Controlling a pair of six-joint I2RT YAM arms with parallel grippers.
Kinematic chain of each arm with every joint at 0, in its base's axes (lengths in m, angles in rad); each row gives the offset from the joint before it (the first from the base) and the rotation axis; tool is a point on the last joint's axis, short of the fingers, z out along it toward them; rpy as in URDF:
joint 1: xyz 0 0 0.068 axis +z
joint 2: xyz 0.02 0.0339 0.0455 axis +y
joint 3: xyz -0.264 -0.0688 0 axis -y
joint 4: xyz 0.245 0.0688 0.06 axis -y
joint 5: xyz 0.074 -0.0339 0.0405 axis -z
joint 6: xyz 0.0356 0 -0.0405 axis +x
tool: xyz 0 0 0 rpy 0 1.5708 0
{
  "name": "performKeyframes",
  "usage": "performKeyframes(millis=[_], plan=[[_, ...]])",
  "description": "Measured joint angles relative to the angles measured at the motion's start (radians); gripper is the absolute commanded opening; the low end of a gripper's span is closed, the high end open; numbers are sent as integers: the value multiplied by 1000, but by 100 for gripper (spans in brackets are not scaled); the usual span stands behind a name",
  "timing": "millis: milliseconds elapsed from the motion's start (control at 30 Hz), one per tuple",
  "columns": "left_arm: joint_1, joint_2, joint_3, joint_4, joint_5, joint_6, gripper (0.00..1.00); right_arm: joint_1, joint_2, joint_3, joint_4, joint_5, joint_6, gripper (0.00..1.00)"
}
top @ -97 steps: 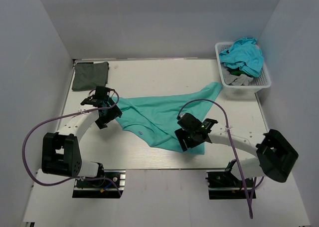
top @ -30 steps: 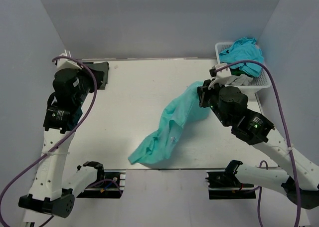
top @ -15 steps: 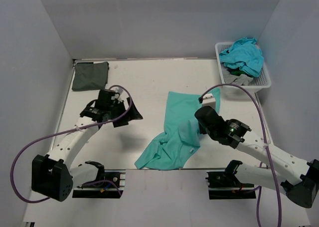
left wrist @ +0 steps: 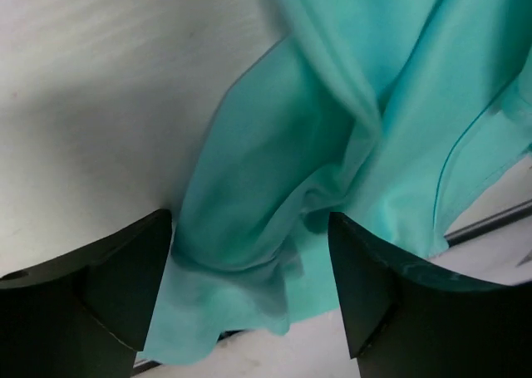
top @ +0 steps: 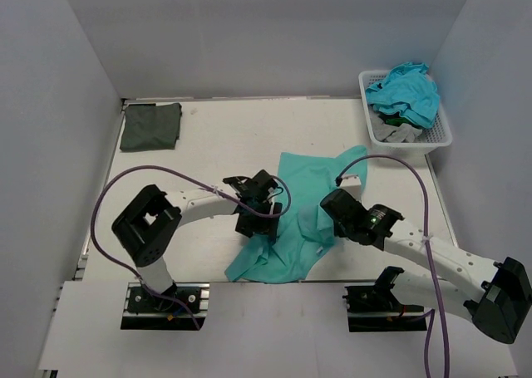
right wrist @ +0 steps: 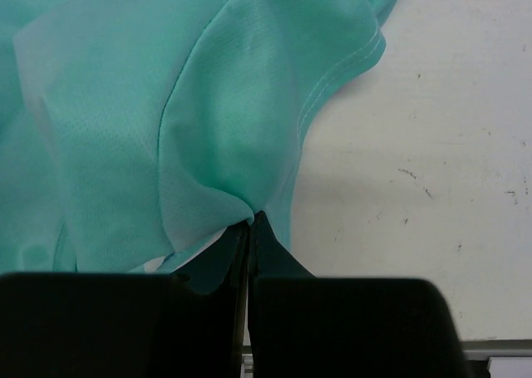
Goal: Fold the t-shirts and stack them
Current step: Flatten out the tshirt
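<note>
A plain teal-green t-shirt (top: 298, 197) lies crumpled lengthwise in the middle of the table. My right gripper (top: 326, 214) is shut on a fold at its right side; in the right wrist view the closed jaws (right wrist: 252, 222) pinch a peak of the teal cloth (right wrist: 208, 129). At the shirt's left edge my left gripper (top: 256, 226) is open. Its fingers (left wrist: 125, 282) stand wide apart low over rumpled teal cloth (left wrist: 274, 228), which lies between them. A dark grey-green t-shirt (top: 150, 126) lies folded at the back left corner.
A white lattice basket (top: 436, 139) at the back right holds a turquoise-blue shirt (top: 405, 91) and a grey one (top: 396, 130). The teal shirt's lower end reaches the table's near edge (top: 274, 279). Cables loop over both arms.
My left gripper has swung right from bare table onto the teal shirt's left edge. The right gripper has closed on the cloth, and the shirt's upper part has spread a little wider.
</note>
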Motion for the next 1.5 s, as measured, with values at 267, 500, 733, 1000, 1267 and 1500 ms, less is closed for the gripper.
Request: performKeyframes(millis=[267,500,733,1000,1267,1500], plan=[[-28,123,137,-79,-129,7,0,-21,-25,-28,23,-18,11,0],[46,214,283,-194,-416,-34,5,-36,10,-53,161,-90,-16,0],[217,397,560,-230,-506,16,57,-39,116,-53,286,-192,-100,0],[223,269,558,-256,-504,51,100,-39,91,-64,338,-240,-115,0],[200,-99,290,-265,-424,-26,100,-40,89,-64,342,-252,-131,0],[196,-221,-87,-109,-238,-10,100,-41,85,-80,344,-266,-142,0]])
